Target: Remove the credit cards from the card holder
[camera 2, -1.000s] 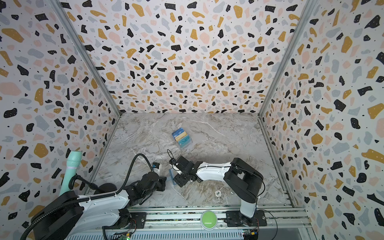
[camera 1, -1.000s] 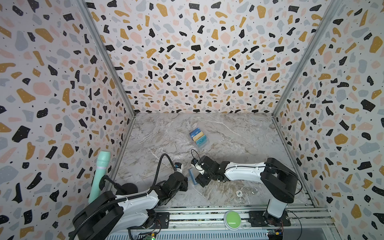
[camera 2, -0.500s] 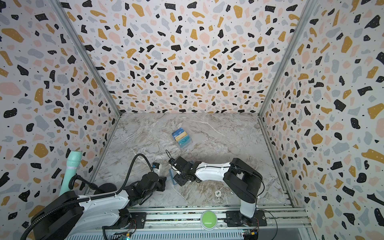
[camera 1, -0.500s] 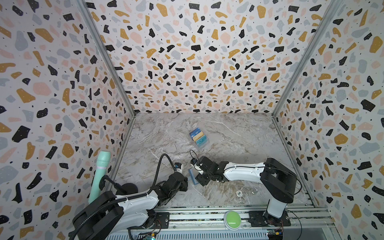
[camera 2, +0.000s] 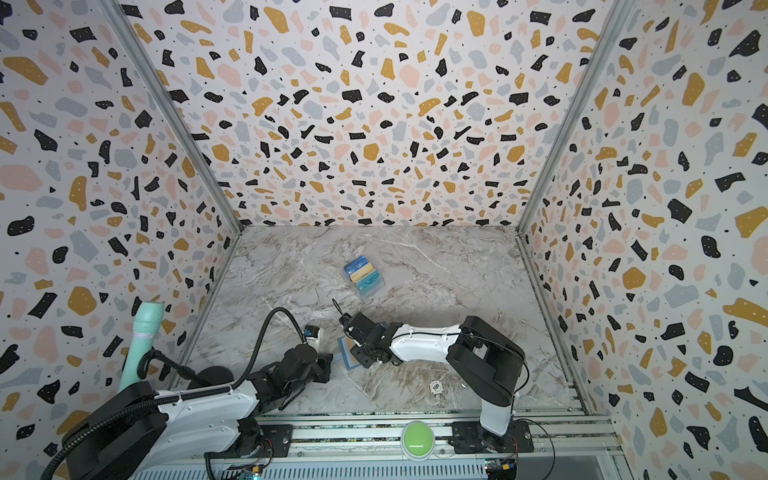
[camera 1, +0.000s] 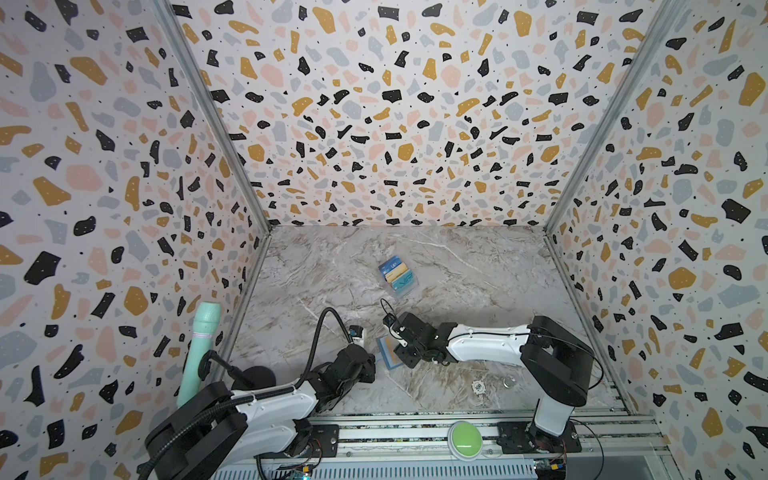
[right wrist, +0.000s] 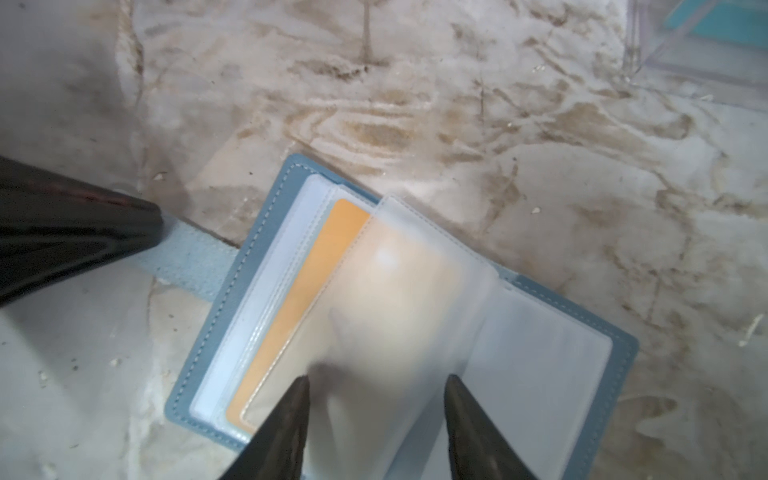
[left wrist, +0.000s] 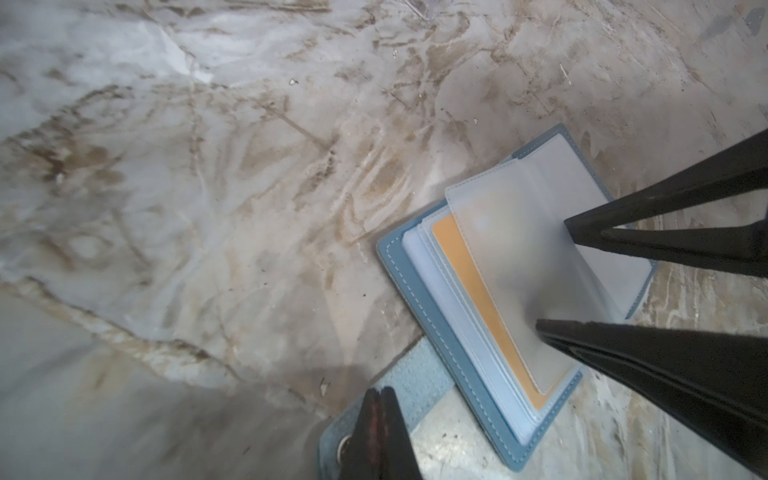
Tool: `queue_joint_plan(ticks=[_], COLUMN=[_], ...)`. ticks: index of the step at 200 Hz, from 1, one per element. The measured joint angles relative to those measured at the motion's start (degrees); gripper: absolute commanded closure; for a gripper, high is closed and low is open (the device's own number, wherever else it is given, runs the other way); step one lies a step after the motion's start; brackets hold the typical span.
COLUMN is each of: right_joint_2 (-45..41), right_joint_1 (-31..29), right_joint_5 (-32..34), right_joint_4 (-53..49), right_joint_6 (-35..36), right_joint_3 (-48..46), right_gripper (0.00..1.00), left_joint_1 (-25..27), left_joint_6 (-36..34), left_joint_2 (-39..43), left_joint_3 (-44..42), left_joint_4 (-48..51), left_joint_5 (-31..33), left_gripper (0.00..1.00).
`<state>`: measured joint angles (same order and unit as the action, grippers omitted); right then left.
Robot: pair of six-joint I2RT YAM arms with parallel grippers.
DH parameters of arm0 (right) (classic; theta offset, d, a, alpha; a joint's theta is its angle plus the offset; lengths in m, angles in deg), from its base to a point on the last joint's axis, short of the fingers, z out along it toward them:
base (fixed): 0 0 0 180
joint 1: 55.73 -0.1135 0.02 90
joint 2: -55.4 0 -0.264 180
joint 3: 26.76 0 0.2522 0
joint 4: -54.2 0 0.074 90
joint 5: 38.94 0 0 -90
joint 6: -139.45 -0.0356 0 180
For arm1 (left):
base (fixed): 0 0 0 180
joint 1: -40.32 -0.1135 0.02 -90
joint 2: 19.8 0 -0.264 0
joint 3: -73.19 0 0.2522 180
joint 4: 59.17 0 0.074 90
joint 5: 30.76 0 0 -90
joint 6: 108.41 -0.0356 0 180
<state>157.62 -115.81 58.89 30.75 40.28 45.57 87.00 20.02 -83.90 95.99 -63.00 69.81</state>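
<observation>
As we read the bench (camera 1: 478,266) from its left side, we meet the left gripper (left wrist: 377,395) first. Its fingers are pressed together and their tip sits on the strap (left wrist: 419,374) of the wallet (left wrist: 444,332). Whether it pinches the strap or only pins it down, we cannot tell.

The wallet lies open and flat close to the front edge of the bench, a little left of the middle. Inside it we see an orange card (left wrist: 476,282) tucked in one of the frosted sleeves, so the job is not finished.

Just to the right, the right gripper (right wrist: 379,378) reaches in from the right side. Its fingers stand apart on either side of a raised sleeve page (right wrist: 415,291), which is blurred, and we see no card between them.

Farther back, toward the middle of the bench, a clear stand (camera 1: 405,291) carries three cards (camera 1: 395,272): dark blue, tan and teal, well apart from the wallet. We judge those three to be out of the wallet already, which would put us most of the way through.

What is left, as far as we can see, is the orange card, and perhaps others in pages we cannot see into. We reckon the present step is turning the page aside to get at that card.

Near the front edge on the right lies a small round token (camera 1: 478,387), which seems to play no part.
</observation>
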Motion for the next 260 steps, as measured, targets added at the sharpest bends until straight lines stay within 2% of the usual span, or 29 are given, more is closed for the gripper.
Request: queue_joint_plan(ticks=[87,142,190,260], right_joint_2=[-0.5,-8.0,-7.8,-3.5], right_joint_1=[0.7,0.9,0.6,-1.4], right_joint_5=[4.2,-2.0,-7.1,-8.2], right_joint_4=[-2.1,1.2,3.1,2.8], right_joint_6=[-0.8,0.5,2.9,5.3], right_joint_3=[0.1,-4.7,-4.7,-4.3], right_gripper=[0.55,0.30,0.24,0.22], left_joint_1=[0.0,0.0,0.0,0.0], left_joint_6=[0.0,0.0,0.0,0.0], left_joint_2=[0.0,0.0,0.0,0.0], left_joint_3=[-0.1,-0.1,-0.2,-0.3], left_joint_4=[-0.1,-0.2,-0.3,-0.5], left_joint_5=[0.1,0.1,0.1,0.1], left_gripper=[0.99,0.99,0.99,0.99])
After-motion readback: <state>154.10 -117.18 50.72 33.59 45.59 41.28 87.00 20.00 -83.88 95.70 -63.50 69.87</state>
